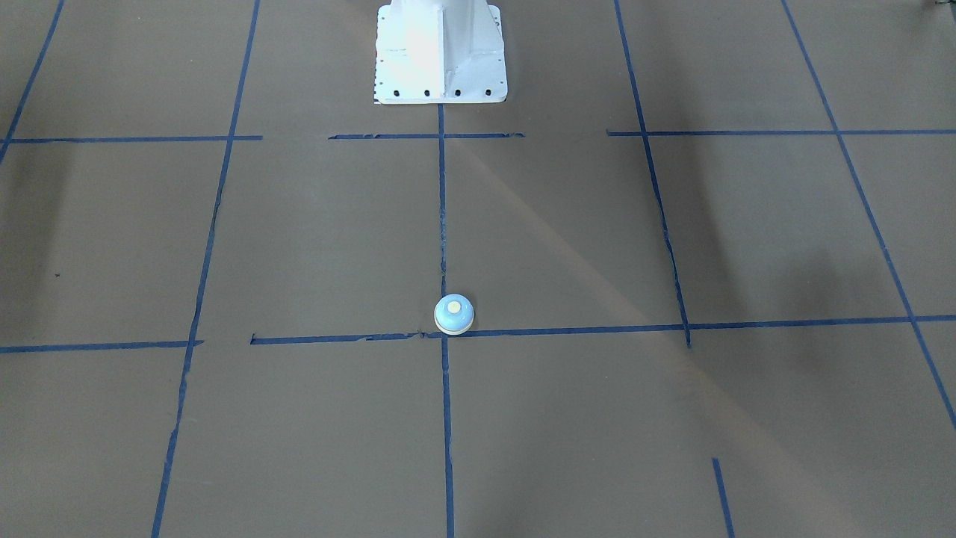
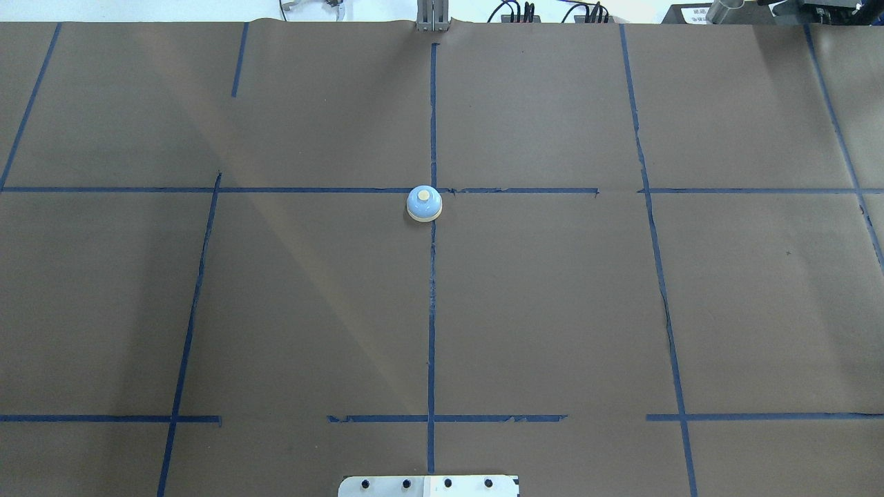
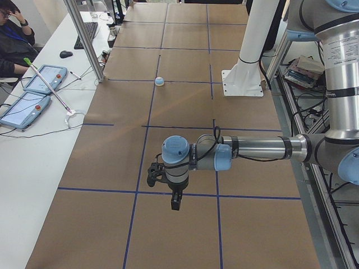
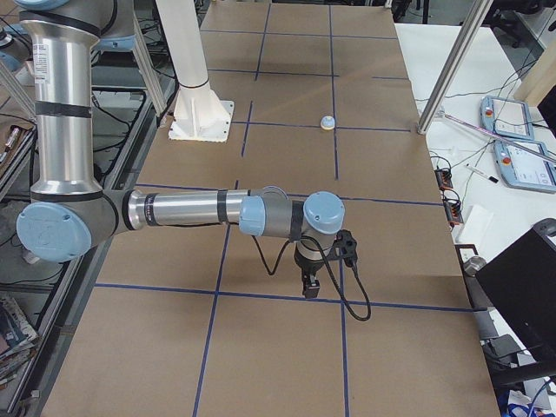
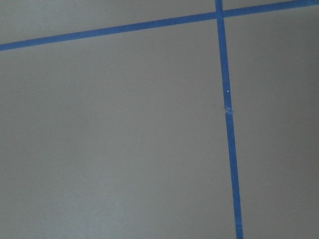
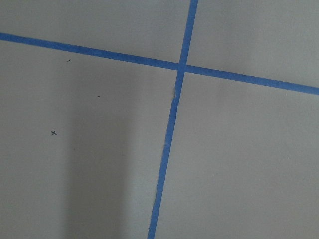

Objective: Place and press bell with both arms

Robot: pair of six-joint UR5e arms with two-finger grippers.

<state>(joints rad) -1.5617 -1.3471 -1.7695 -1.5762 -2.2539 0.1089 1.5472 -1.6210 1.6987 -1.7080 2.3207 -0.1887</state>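
Note:
The bell, a small light-blue dome with a cream rim and cream button, stands upright at a crossing of blue tape lines in the table's middle. It also shows in the front-facing view, the left side view and the right side view. My left gripper hangs over the table's left end, far from the bell. My right gripper hangs over the right end, also far from it. Both show only in the side views, so I cannot tell whether they are open or shut.
The brown table is marked with a grid of blue tape. The white bolted pedestal stands at the robot's edge. A metal post rises at the far edge. An operator sits by tablets beyond it.

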